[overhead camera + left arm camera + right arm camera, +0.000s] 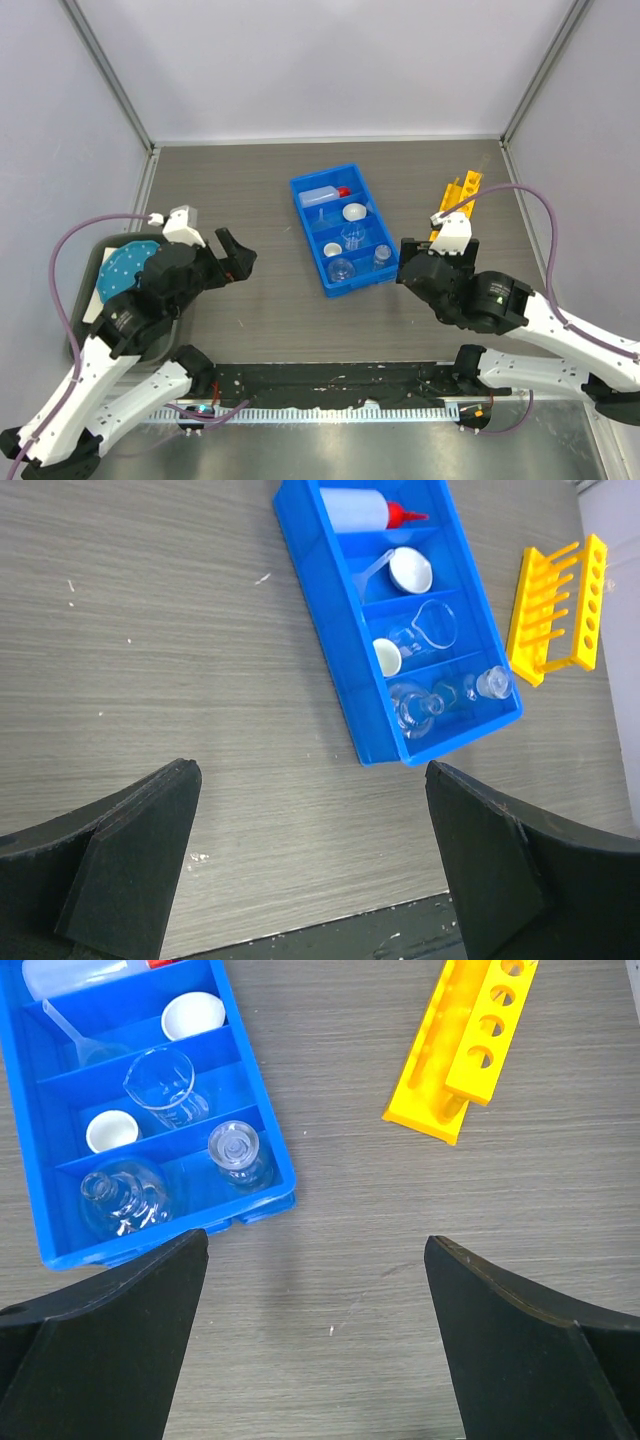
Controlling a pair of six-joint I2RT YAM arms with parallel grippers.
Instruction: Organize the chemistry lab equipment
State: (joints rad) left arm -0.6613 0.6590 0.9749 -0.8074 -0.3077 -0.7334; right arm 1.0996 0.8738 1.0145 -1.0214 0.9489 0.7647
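The left gripper point(310, 810) and right gripper point(315, 1260), both black and two-fingered, hang spread wide and empty over the grey wood-grain table point(230, 180). The red-capped clear squeeze bottle point(355, 510), white round dish point(193, 1013), small clear glass beakers point(160, 1082) and vials point(233, 1150) sit sorted in the blue plastic compartment tray point(325, 630). The yellow holed rack point(470, 1050) lies just beside it with no tubes showing, so little seems left

Hanging over the grey table point(150, 630), left gripper point(310, 780) spread wide. Up ahead, blue tray point(322, 630): red-capped squeeze bottle point(355, 510) farthest, then funnel point(372, 572) beside white dish point(411, 570), then beaker point(430, 628), then flask point(415, 705) and vial point(487, 685) nearest. Right of the tray, not touching: yellow rack point(560, 605).
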